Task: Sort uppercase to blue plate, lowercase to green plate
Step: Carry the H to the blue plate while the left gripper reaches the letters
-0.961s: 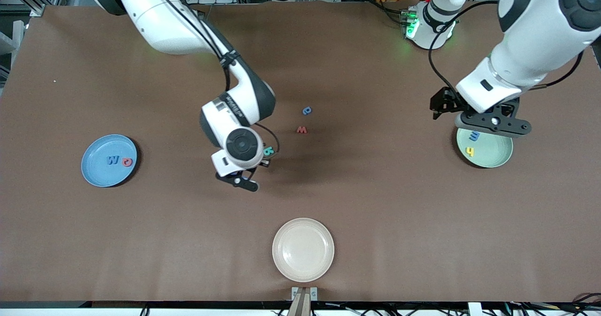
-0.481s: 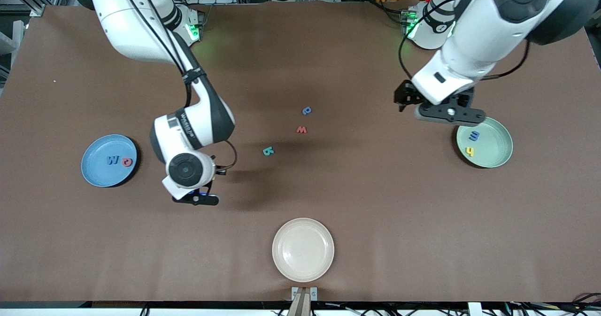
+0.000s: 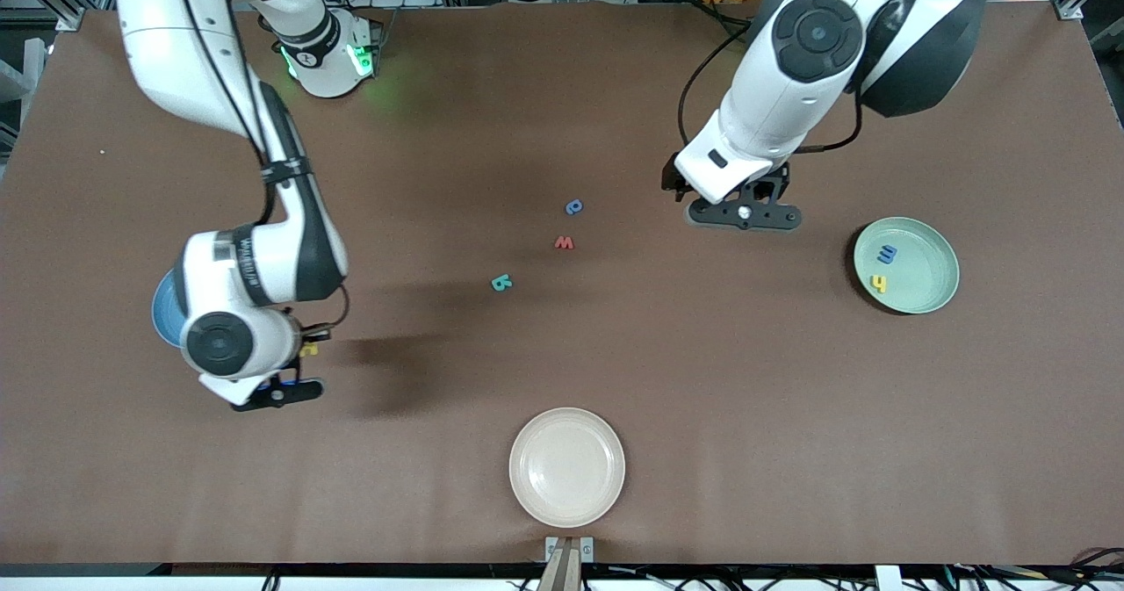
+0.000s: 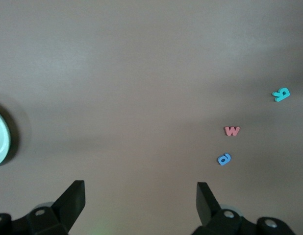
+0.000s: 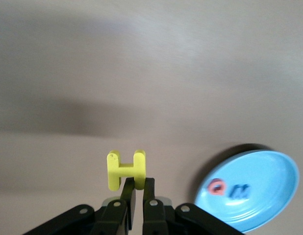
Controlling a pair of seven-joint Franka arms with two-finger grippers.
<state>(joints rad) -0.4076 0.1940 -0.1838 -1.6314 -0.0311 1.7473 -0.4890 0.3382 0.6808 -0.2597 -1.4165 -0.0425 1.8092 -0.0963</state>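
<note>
Right gripper (image 5: pixel 136 193) is up over the counter (image 3: pixel 790 415) just beside the blue plate (image 3: pixel 162 314), toward the right arm's end; fingers pinched tight on the yellow H (image 5: pixel 126 169), which stands upright in the grip above bare brown surface. The arm folds down from its base at the top edge, its wrist covering most of the plate in the front view. The right wrist view shows the plate holding the red ring letter (image 5: pixel 217 187) and a dark blue letter (image 5: pixel 239 190).

Left gripper (image 3: pixel 743 213) hangs over open counter between the loose letters at mid-counter and the green plate (image 3: pixel 931 297); fingers (image 4: pixel 73 200) spread wide, nothing between them. The arm slopes down from its base at the top edge.

Green plate sits near the left arm's end, with a blue m (image 3: pixel 887 255) and a yellow h (image 3: pixel 878 284) in it.

Loose at mid-counter, apart from each other: blue a (image 3: pixel 574 207), red w (image 3: pixel 565 242), teal R (image 3: pixel 501 283), each one nearer to the front camera than the last. Bare surface all round them.

Cream plate (image 3: pixel 567 467) lies near the front edge, centre, well apart from everything else.
</note>
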